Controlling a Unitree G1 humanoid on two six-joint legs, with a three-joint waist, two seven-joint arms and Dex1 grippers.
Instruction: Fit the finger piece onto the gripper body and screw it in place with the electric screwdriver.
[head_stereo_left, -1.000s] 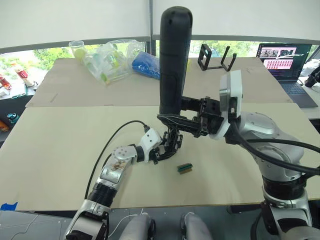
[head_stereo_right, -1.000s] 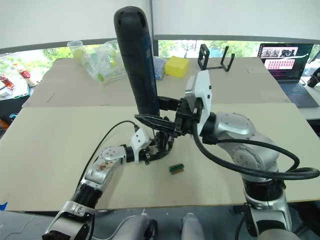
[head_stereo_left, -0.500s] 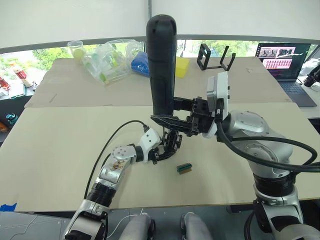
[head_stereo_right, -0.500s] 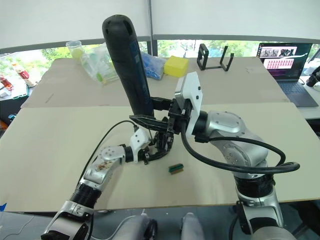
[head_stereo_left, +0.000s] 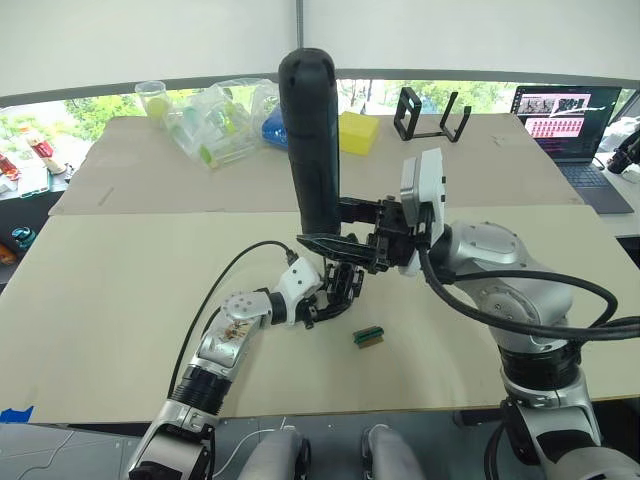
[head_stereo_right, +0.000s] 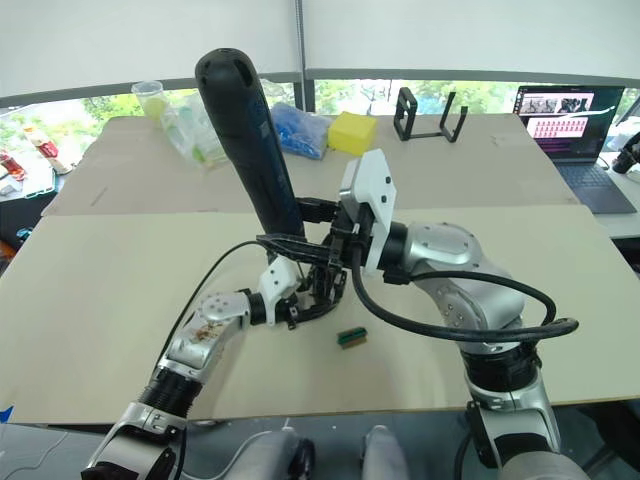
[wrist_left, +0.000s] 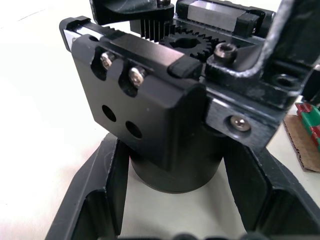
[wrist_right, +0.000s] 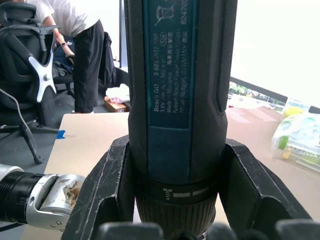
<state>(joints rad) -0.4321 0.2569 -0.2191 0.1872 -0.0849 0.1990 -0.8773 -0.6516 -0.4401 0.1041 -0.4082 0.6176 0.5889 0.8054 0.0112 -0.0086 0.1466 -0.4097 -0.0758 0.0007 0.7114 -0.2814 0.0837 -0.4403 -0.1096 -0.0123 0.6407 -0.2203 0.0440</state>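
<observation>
Resting on the pale tabletop (head_stereo_left: 120, 290), the gripper body (head_stereo_left: 343, 283) sits upright near the middle of the near table, its round base clasped between the two black fingers of the left gripper (head_stereo_left: 322, 300). In the left wrist view the gripper body (wrist_left: 175, 100) shows a black block screwed onto its top with two screw heads seated and two holes below them empty; whether that block is the finger piece cannot be told. Directly above the gripper body, the right gripper (head_stereo_left: 345, 228) is clamped on the lower end of the electric screwdriver (head_stereo_left: 312, 140), which stands nearly vertical with its rounded end up and its bit end pointing down toward the body. The bit tip is hidden, so contact with a screw cannot be judged. The work looks to be in the screwing stage, with at least some fastening probably left.

Just beside the gripper body, toward the robot's right, lies a small green-and-brown block (head_stereo_left: 369, 336). Farther behind it, on the back table, sit a clear plastic bag (head_stereo_left: 220, 120), a yellow block (head_stereo_left: 355, 133), a black stand (head_stereo_left: 430, 115) and a laptop (head_stereo_left: 565, 125). Nothing blocks the path down to the body.
</observation>
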